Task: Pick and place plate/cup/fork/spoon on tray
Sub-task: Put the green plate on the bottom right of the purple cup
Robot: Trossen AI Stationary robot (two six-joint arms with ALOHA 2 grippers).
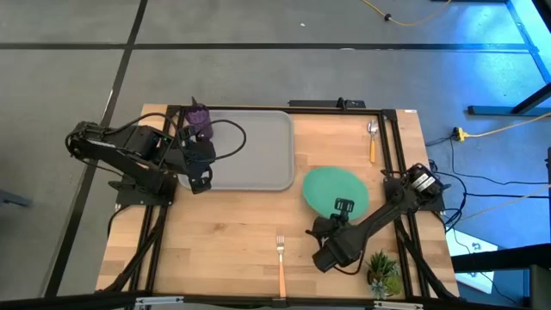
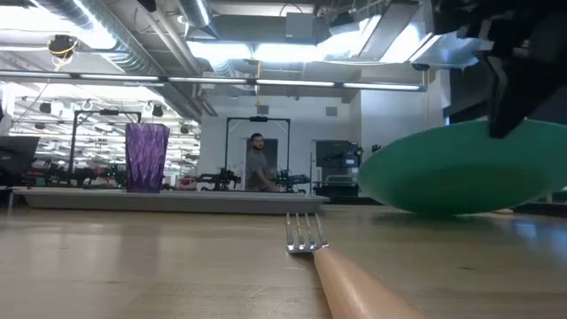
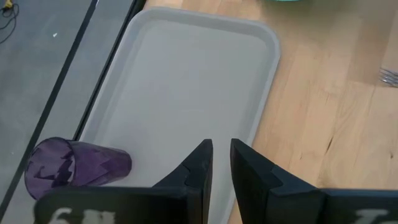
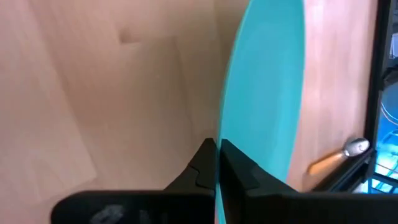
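The teal plate (image 1: 331,188) lies right of the middle of the table, and my right gripper (image 1: 344,207) is shut on its near rim. In the low view the plate (image 2: 461,173) shows its underside and sits tilted. The purple cup (image 1: 200,120) stands upright in the far left corner of the grey tray (image 1: 250,151). My left gripper (image 1: 202,176) hovers over the tray's near left edge, its fingers (image 3: 199,165) a narrow gap apart with nothing between them. The fork (image 1: 281,254) lies near the front edge. The spoon (image 1: 373,140) lies at the far right. My right gripper pinches the plate's near rim (image 4: 222,134) between its two fingers, one on the top face and one on the underside. The fingers slant down at it from the table's near side. The held rim is raised and the plate is tilted. I cannot tell whether its far rim touches the table.
A small green potted plant (image 1: 383,271) stands at the near right corner, beside my right arm. Bare wood lies between the tray and the fork. A person (image 2: 257,168) stands far back in the room.
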